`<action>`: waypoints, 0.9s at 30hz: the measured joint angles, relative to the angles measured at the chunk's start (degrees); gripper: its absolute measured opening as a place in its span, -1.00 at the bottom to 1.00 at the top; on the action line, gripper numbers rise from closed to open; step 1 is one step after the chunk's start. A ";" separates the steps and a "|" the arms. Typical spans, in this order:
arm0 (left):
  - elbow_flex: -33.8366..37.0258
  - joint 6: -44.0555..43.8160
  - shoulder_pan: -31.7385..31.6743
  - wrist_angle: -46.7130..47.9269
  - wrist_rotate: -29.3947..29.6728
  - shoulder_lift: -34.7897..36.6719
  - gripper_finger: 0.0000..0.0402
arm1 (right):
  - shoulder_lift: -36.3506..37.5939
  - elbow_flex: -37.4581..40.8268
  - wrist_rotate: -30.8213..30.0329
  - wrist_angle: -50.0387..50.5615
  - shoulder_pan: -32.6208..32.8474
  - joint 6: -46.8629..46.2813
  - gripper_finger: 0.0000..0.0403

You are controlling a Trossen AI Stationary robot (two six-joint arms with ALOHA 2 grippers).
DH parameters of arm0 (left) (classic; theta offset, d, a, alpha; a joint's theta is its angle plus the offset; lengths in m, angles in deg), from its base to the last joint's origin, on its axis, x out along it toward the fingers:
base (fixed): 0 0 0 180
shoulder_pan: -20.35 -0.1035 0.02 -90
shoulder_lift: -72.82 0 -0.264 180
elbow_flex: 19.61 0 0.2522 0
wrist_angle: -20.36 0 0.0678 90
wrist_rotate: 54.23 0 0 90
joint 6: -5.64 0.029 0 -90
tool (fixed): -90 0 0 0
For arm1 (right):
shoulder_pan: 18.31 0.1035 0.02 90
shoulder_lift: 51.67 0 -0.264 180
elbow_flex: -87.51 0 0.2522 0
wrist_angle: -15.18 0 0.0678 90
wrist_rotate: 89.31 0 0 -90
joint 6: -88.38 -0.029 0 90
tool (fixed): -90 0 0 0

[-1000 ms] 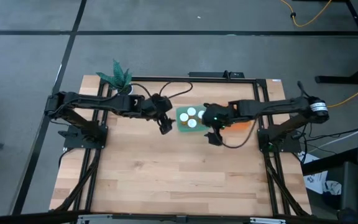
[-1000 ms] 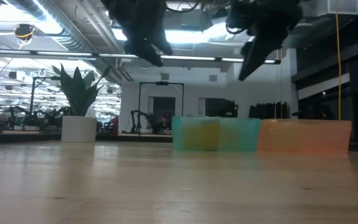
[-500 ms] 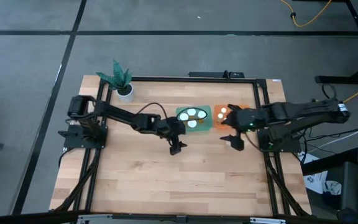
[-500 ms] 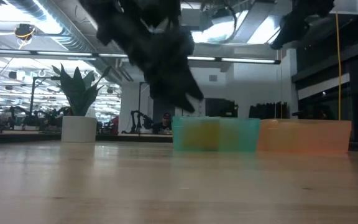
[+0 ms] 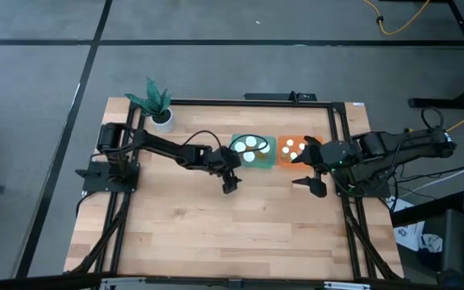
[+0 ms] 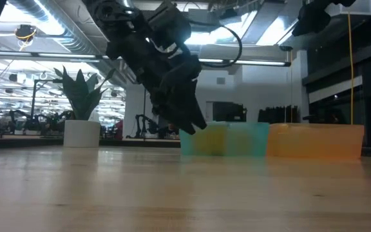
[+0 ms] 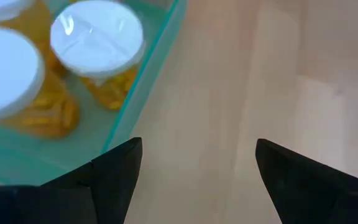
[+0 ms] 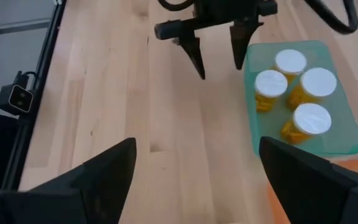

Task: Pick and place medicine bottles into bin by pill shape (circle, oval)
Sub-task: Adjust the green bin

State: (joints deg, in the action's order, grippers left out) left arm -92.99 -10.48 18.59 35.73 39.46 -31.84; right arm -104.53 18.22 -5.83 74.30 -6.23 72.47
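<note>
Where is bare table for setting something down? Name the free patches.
Free: the whole near half of the table, in front of the left gripper and right gripper. Crowded: the back middle, green bin beside orange bin, both holding medicine bottles.

The pale wooden-plank tabletop carries a teal bin near the middle of its far side. An orange bin stands just beside the teal bin, toward the right arm. A white pot with a green plant sits well apart from the teal bin, at the far left corner.
</note>
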 joint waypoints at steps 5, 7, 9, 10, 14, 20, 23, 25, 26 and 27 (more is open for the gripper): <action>0.00 -0.02 -0.46 1.50 -0.24 0.02 0.53 | 0.02 0.00 0.00 0.50 -0.02 -0.08 0.69; -0.01 -0.19 -0.15 0.70 -1.04 0.02 0.53 | 0.02 0.00 0.00 0.49 -0.02 -0.10 0.69; -0.02 -0.33 0.38 -1.03 -1.99 0.02 0.53 | 0.02 0.00 0.00 0.49 -0.02 -0.10 0.69; -0.06 -0.35 0.76 -1.98 -2.32 0.02 0.53 | 0.02 0.00 0.00 0.53 -0.02 -0.09 0.69; -2.16 -0.29 2.17 -1.10 -3.63 0.64 0.53 | 0.06 3.83 0.08 -2.04 -0.02 1.49 0.69; -6.17 1.72 0.32 7.64 -3.41 8.18 0.53 | 0.00 10.77 0.11 -8.35 -0.05 0.40 0.69; -6.39 4.77 -1.59 7.66 -2.51 12.83 0.53 | 0.02 11.13 0.11 -8.37 -0.06 -1.57 0.69; -6.47 6.13 -2.55 7.40 -2.13 15.12 0.53 | 0.04 11.17 0.13 -8.52 -0.06 -1.81 0.69; -6.42 6.23 -2.88 7.35 -1.14 16.00 0.53 | 0.04 11.17 0.12 -8.70 -0.06 -1.81 0.69; -6.42 6.21 -3.14 6.37 0.26 16.55 0.53 | 0.04 11.17 0.13 -8.64 -0.06 -1.79 0.69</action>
State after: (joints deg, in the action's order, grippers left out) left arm -99.41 -4.27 15.45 42.10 39.71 -15.28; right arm -104.49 29.39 -5.70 65.67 -6.30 70.68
